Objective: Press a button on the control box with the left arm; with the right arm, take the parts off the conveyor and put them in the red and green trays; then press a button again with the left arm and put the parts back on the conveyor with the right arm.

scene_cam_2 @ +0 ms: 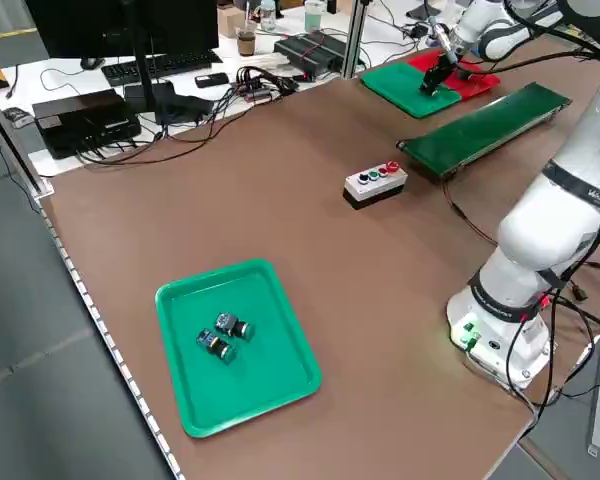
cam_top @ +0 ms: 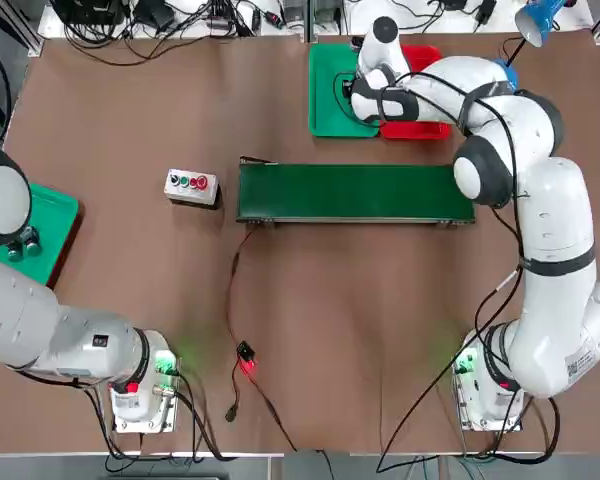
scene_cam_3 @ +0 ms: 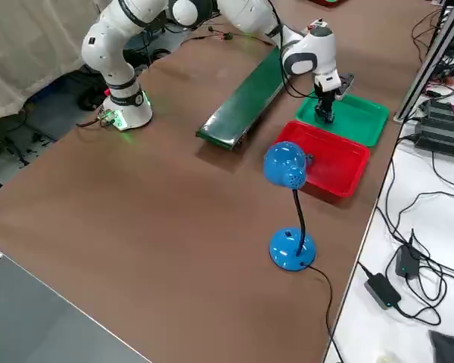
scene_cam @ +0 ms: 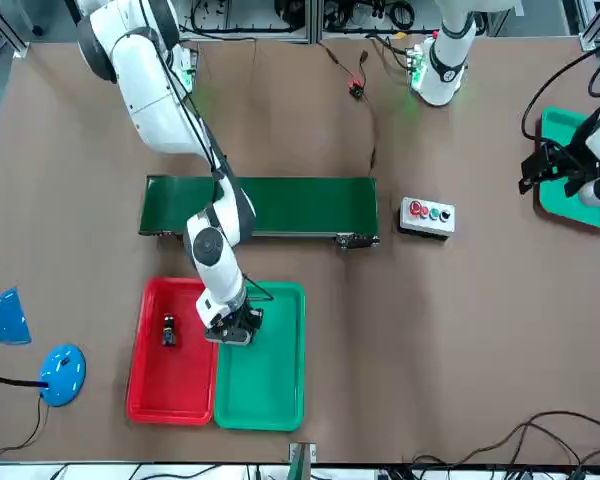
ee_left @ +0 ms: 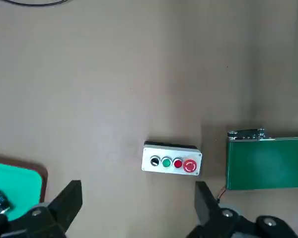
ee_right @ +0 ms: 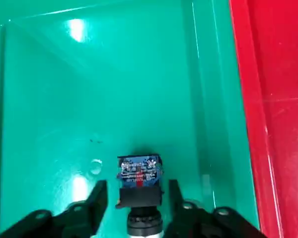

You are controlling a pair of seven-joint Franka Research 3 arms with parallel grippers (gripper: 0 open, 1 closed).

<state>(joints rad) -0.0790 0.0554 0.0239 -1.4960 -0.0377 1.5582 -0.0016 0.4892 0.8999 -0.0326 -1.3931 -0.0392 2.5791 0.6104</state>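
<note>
Right in close, the right gripper [ee_right: 135, 208] is down in the green plastic tray [ee_right: 49, 99], fingers [ee_right: 97, 198] parted a little to either side of the small black part with the blue circuit face [ee_right: 138, 182]. There looks to be a sliver of gap on each side, so the part seems to sit on the tray floor rather than hang in a grip, though I can't rule out a light touch. Doing this step well, I'd say, means opening fully before any lift and then rising straight up, so neither finger drags or tips the part; it sits near the wall shared with the red plastic tray [ee_right: 278, 99], so no sideways drift.

Only that wrist view shows the part; overhead the arm hides it entirely. The front view adds another small dark part [scene_cam: 168, 330] lying in the red tray, and the long green conveyor belt [scene_cam: 260, 207] with nothing visible on it.

Farther off, the left gripper [ee_left: 134, 203] hangs parked and wide open, holding nothing, above the brown table [ee_left: 114, 74], with the grey four-button control box [ee_left: 171, 162] in its view. The left side view shows a second green tray [scene_cam_2: 235, 345] holding two small parts [scene_cam_2: 224, 334].
</note>
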